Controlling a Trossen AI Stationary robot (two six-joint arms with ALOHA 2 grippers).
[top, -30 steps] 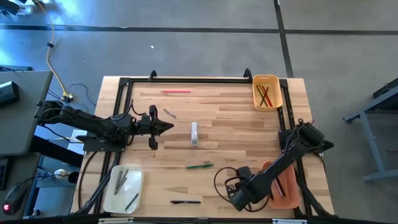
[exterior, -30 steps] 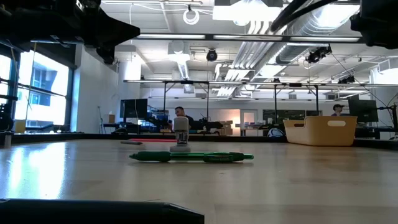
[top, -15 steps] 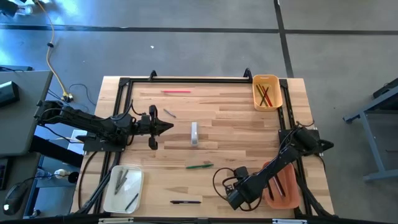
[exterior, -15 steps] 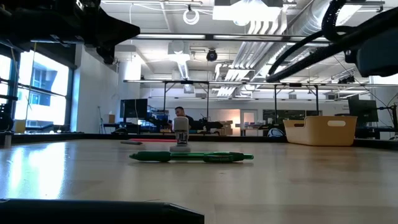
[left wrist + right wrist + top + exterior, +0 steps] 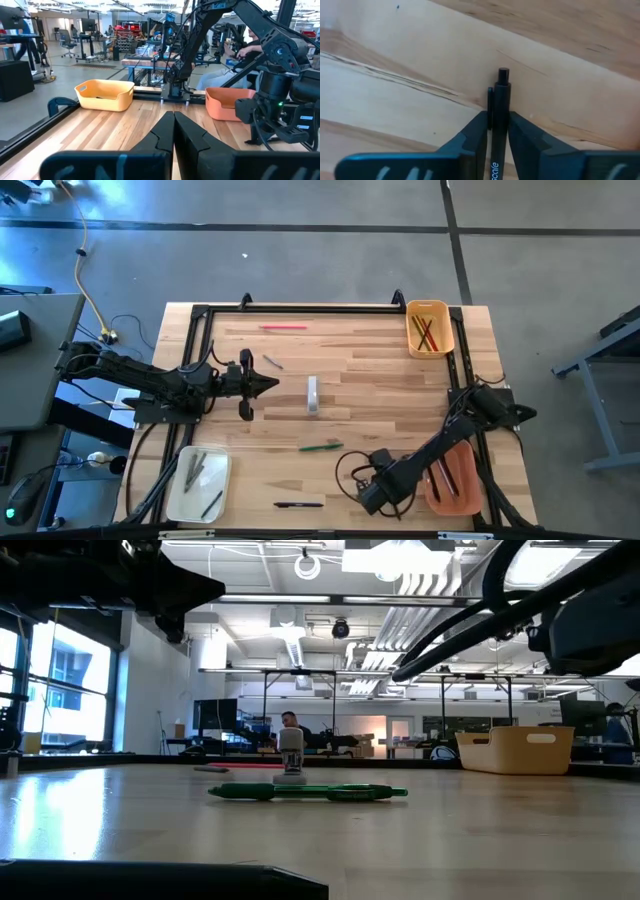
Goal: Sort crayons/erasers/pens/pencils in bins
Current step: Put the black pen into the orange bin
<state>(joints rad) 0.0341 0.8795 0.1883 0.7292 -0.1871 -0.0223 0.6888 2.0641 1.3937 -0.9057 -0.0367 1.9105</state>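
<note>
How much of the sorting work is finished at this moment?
Partly done: pencils lie in the yellow bin, items in the white bin and orange bin. The right gripper holds a black pen. Still loose: green pen, red pencil, another black pen.

The table (image 5: 380, 360) is pale, smooth wood planks with visible grain and a soft sheen. The yellow-orange bin (image 5: 429, 327), orange bin (image 5: 452, 480) and cream-white bin (image 5: 197, 482) look like smooth matt plastic. The black pen (image 5: 499, 120) looks like glossy plastic.
</note>
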